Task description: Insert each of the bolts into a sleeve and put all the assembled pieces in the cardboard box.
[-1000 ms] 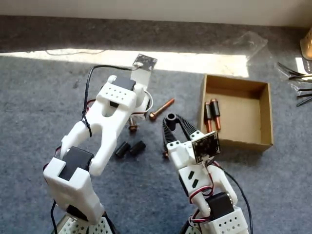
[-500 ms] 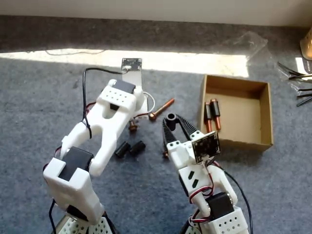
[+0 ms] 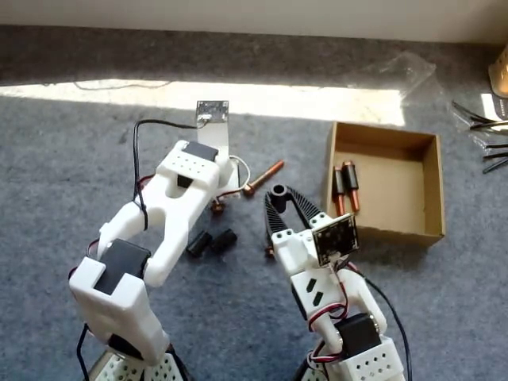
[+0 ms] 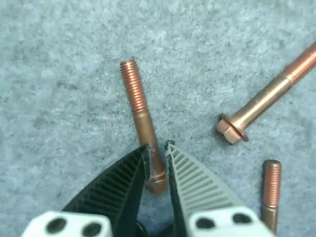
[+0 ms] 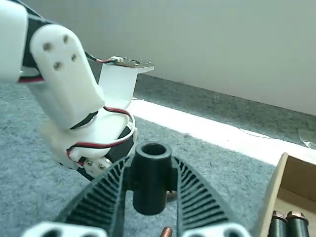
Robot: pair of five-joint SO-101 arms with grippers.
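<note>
My left gripper (image 4: 157,146) points down at the carpet, its fingers slightly open around the shaft of a copper bolt (image 4: 140,116) just above the head; the bolt lies flat. A second bolt (image 4: 261,106) (image 3: 263,177) lies apart beside it, and a third bolt's threaded end (image 4: 270,183) shows nearby. My right gripper (image 5: 149,197) (image 3: 279,198) is shut on a black sleeve (image 5: 149,175) (image 3: 279,192), held upright with its bore facing up, between the left arm (image 3: 186,171) and the cardboard box (image 3: 432,190). Two assembled pieces (image 3: 345,186) lie in the box.
Two loose black sleeves (image 3: 212,240) rest on the grey carpet beside the left arm. A clear plastic bag (image 3: 405,71) lies behind the box, and black strips (image 3: 484,119) lie at the right edge. Open carpet spreads to the far left.
The left arm's wrist has turned, so its camera board has swung left. The right arm and its sleeve have kept still.
</note>
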